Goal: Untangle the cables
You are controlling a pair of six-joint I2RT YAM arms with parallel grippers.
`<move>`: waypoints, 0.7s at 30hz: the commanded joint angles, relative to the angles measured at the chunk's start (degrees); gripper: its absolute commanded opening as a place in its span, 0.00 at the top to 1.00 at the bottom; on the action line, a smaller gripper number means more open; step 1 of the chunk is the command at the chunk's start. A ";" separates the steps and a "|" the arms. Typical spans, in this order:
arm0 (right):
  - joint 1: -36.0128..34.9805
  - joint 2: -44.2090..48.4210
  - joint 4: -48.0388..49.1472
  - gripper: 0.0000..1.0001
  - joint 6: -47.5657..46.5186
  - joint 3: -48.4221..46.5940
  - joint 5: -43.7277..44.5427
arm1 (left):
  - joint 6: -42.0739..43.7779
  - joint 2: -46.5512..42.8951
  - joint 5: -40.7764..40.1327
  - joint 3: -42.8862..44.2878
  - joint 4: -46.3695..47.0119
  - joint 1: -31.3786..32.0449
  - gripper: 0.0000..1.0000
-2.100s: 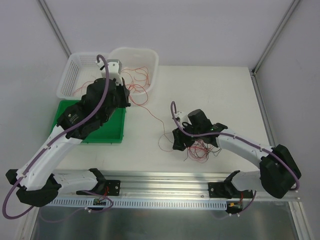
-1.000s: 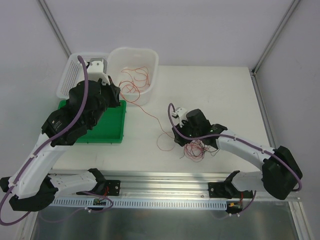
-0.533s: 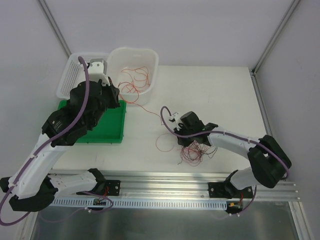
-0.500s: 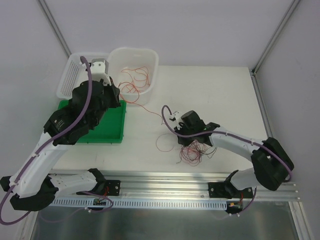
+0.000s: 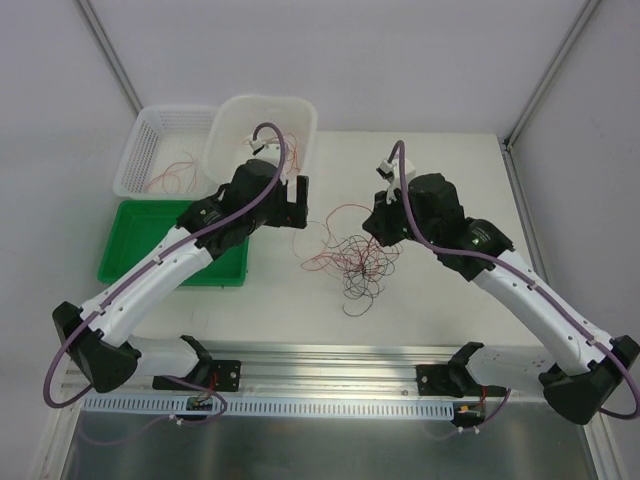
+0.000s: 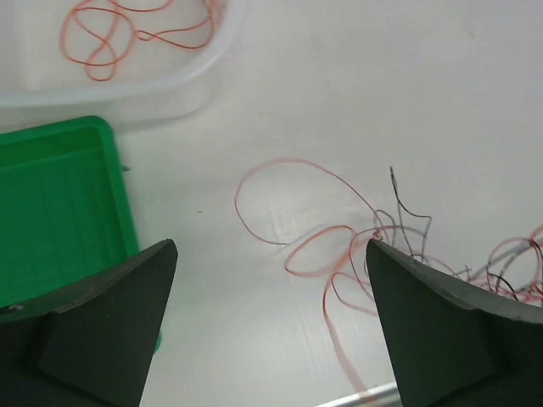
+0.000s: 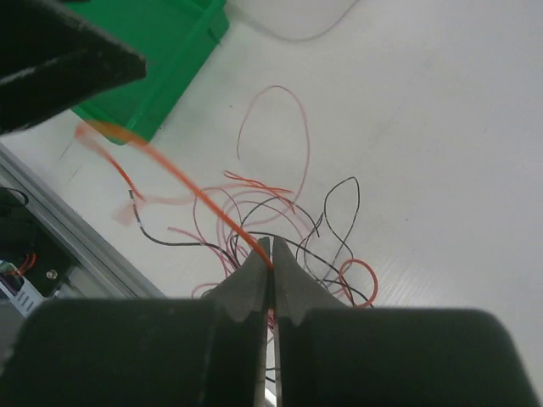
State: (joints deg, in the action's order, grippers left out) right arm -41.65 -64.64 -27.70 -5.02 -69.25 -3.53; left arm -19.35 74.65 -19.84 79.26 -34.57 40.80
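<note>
Bright, even light is cast from overhead in the top view. Soft, pale shadows are thrown on the white table, and a dull sheen is seen on the metal rail at 6 o'clock. In the right wrist view an orange cable is smeared by blur toward 10 o'clock. The left gripper is rendered dark and soft-edged at 5 and 7 o'clock.

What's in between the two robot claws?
The tangled cables, lying on the table between the left gripper and right gripper. The top view shows it.
</note>
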 commanded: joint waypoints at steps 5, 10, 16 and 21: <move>0.34 -1.80 -3.33 0.99 10.63 -0.19 0.63 | -4.81 -14.17 20.26 -15.96 17.42 -0.01 0.03; 0.25 -2.07 -2.27 0.99 14.15 2.72 1.86 | -7.80 -16.64 27.13 -26.69 27.25 2.53 0.07; -0.62 -2.07 -0.25 0.99 15.65 4.56 -0.86 | -7.10 -13.67 27.30 -31.27 37.09 8.07 0.11; -1.42 -1.80 0.02 0.99 15.56 4.65 -1.39 | -5.87 -7.16 30.03 -30.93 44.40 10.79 0.16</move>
State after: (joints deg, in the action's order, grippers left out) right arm -42.52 -67.40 -30.24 9.02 -64.25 -3.60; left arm -25.98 65.32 7.18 48.05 -0.03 49.98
